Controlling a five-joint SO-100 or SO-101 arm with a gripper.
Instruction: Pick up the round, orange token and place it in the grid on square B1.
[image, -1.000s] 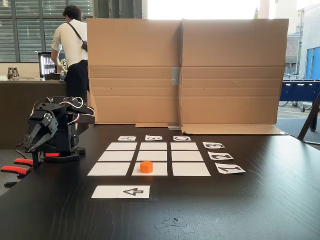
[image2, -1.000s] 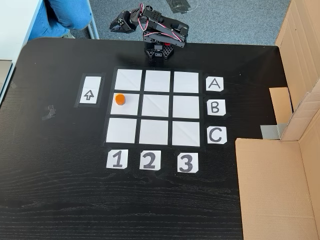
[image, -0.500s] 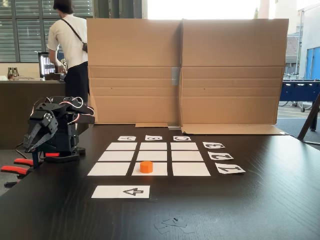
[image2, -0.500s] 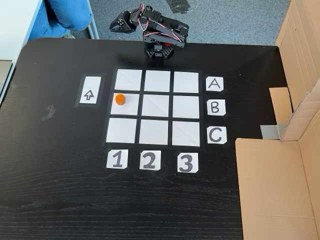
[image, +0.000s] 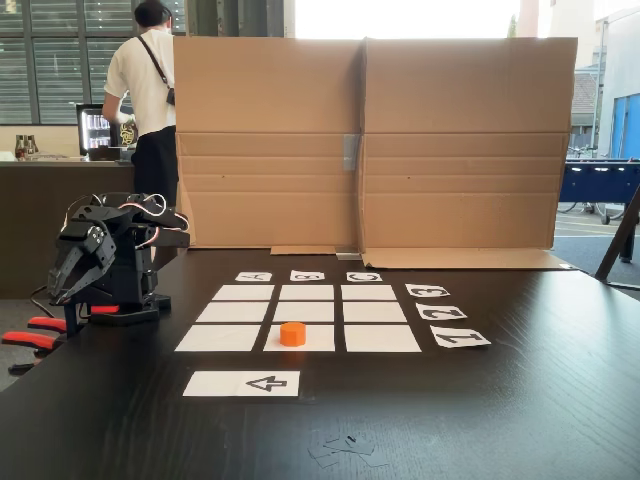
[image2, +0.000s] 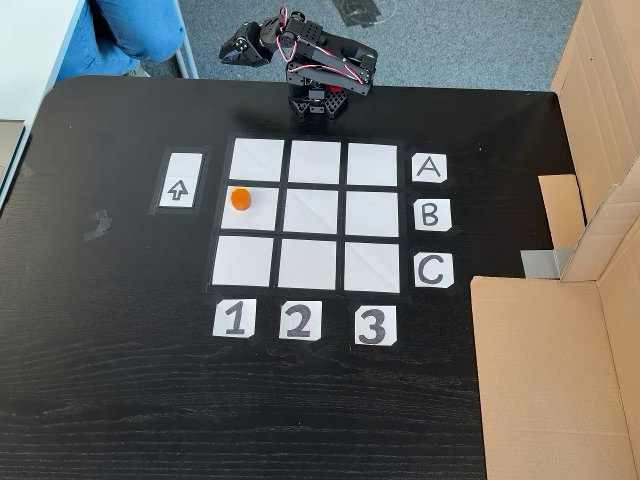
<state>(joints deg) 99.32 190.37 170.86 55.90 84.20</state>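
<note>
We see the small bright-orange plastic puck, the token (image2: 240, 198), standing on its flat face with its short axis upright, on square B1 (image2: 257, 215), a plain white paper rectangle; it sits toward that cell's upper left corner in a fixed view from above, and on the near middle cell (image: 293, 333) in the low fixed view. The grid (image2: 315, 214) is nine smooth white paper cells on a dark wood-grain table (image2: 120, 380), with letter and number cards beside it. The black folded arm's gripper (image2: 237, 50) hangs past the table edge, well apart from the token; its fingers are pressed together. A brown corrugated cardboard screen (image: 370, 140) hides what lies behind the table.
</note>
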